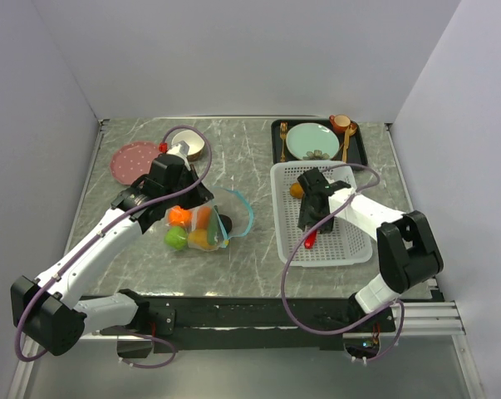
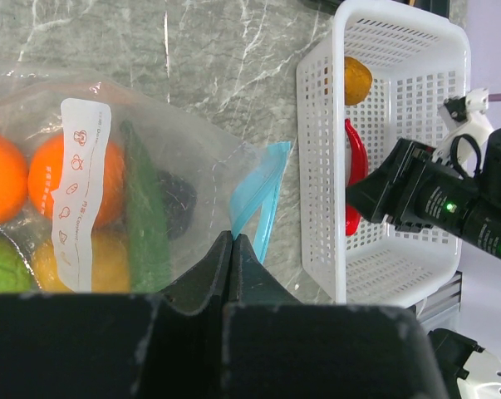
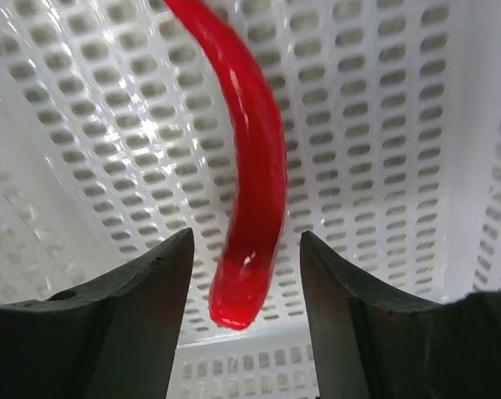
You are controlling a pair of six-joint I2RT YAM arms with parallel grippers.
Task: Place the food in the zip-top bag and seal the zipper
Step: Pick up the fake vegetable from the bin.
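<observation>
Left gripper pinching shut on clear zip-top bag holding oranges and green pepper, teal zipper gaping beside white mesh basket, right gripper open astride red chili inside basket

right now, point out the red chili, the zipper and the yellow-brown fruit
red chili (image 3: 254, 166): right wrist view, middle of its curved body
zipper (image 2: 262, 184): left wrist view, middle of the teal strip
yellow-brown fruit (image 2: 356, 80): left wrist view, its rounded centre

Glossy, smooth red chili; white perforated plastic basket; clear crinkled plastic zip-top bag; polished marble-look table.
</observation>
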